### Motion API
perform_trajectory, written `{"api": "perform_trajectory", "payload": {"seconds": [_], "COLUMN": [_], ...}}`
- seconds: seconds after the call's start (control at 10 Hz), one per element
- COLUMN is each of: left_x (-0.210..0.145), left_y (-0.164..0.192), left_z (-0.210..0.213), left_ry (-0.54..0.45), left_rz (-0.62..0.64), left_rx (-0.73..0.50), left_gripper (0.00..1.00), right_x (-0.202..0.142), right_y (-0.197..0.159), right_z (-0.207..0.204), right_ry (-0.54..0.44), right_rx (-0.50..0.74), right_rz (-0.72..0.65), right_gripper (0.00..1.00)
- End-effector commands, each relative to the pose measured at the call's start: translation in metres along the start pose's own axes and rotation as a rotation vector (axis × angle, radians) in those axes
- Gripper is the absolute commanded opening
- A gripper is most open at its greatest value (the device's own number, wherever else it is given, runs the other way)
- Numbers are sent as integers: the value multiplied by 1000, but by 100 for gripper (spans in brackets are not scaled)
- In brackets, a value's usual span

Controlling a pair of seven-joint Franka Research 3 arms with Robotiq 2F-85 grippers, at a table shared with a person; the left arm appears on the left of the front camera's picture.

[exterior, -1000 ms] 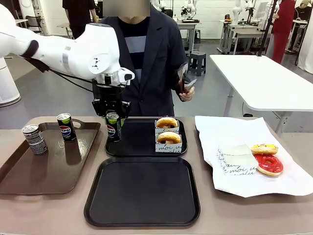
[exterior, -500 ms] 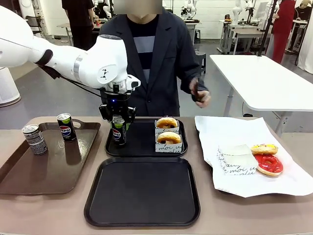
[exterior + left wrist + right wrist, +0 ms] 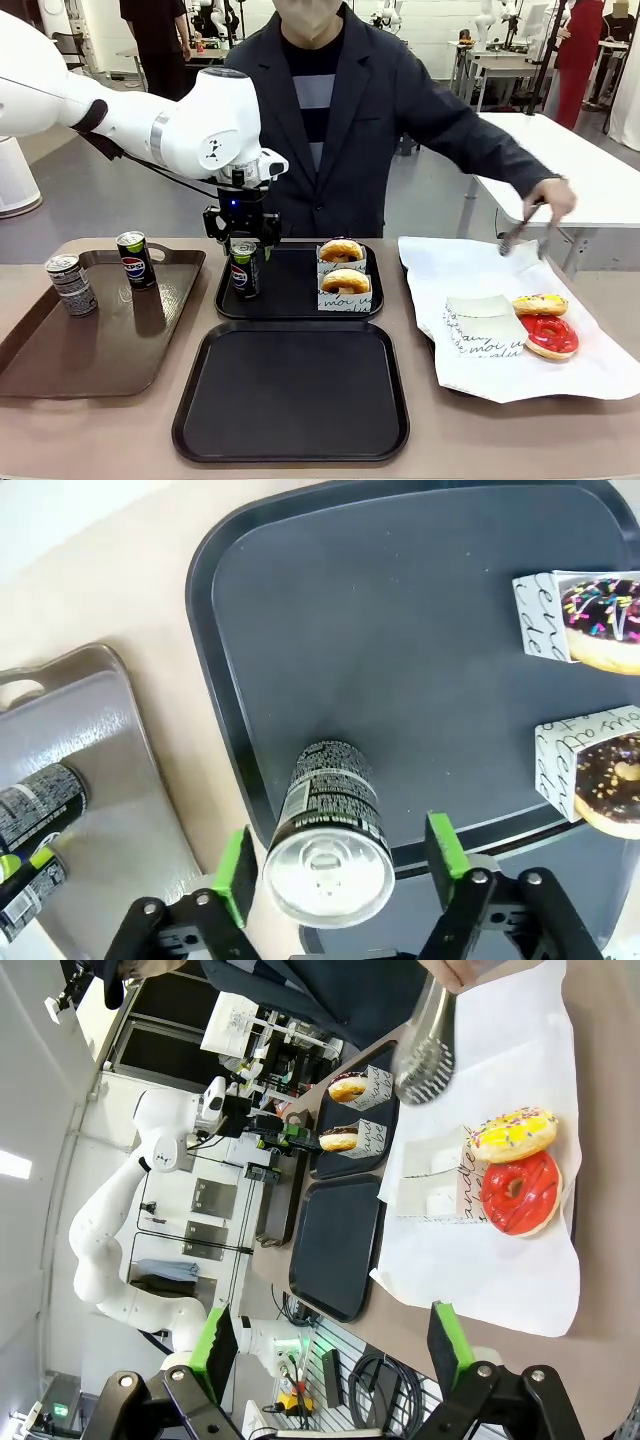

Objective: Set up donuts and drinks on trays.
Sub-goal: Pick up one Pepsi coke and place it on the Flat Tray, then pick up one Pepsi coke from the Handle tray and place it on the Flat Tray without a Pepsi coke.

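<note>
The left jaws are held wide on either side of a Pepsi can [image 3: 325, 840], which stands upright just inside the left rim of the far black tray [image 3: 290, 295]. A clear gap is seen between the can and one green pad [image 3: 443, 842]. The other pad [image 3: 236, 875] lies just beside the can, possibly touching it; the wrist view is too steep for this to be settled.

Two donuts in white paper sleeves [image 3: 342, 250] [image 3: 346, 281] are set one behind the other on the right part of the same tray. The near black tray [image 3: 290, 395] is placed in front of it on the counter [image 3: 450, 440].

Two more cans [image 3: 134, 258] [image 3: 70, 284] are kept upright on the brown tray [image 3: 100, 345] at the left. On the white paper [image 3: 470, 265] at the right, a yellow donut [image 3: 540, 304] and a red donut [image 3: 549, 336] are laid touching each other, beside an empty sleeve [image 3: 483, 325]. Tongs [image 3: 520, 235] are held over the paper by the person's hand [image 3: 552, 198].

The right jaws are seen spread wide in their wrist view, with nothing between them.
</note>
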State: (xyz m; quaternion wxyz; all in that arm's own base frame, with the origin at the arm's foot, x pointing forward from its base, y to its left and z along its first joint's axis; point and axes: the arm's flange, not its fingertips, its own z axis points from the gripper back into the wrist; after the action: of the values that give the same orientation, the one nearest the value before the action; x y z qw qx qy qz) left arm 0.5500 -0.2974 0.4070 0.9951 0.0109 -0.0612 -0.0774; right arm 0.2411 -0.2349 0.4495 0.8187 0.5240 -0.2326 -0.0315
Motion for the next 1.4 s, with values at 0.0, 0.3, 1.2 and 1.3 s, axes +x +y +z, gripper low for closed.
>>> {"api": "perform_trajectory", "payload": {"seconds": [0.0,0.3,1.2,1.3], "left_x": [-23,-54,-83,-90], "left_y": [4,12,102,140], "left_z": [22,55,104,117], "left_ry": [-39,-62,-48,-62], "left_rz": [-32,-74,-88,-48], "left_rx": [-3,-41,-12,2], "left_gripper": [100,100,100,100], "right_x": [3,3,3,3], "right_y": [1,1,1,1], "right_z": [0,0,0,0], "right_ry": [-17,-17,-17,-17], "right_rx": [23,23,23,23], "right_rz": [19,19,19,19], "right_gripper": [100,100,100,100]}}
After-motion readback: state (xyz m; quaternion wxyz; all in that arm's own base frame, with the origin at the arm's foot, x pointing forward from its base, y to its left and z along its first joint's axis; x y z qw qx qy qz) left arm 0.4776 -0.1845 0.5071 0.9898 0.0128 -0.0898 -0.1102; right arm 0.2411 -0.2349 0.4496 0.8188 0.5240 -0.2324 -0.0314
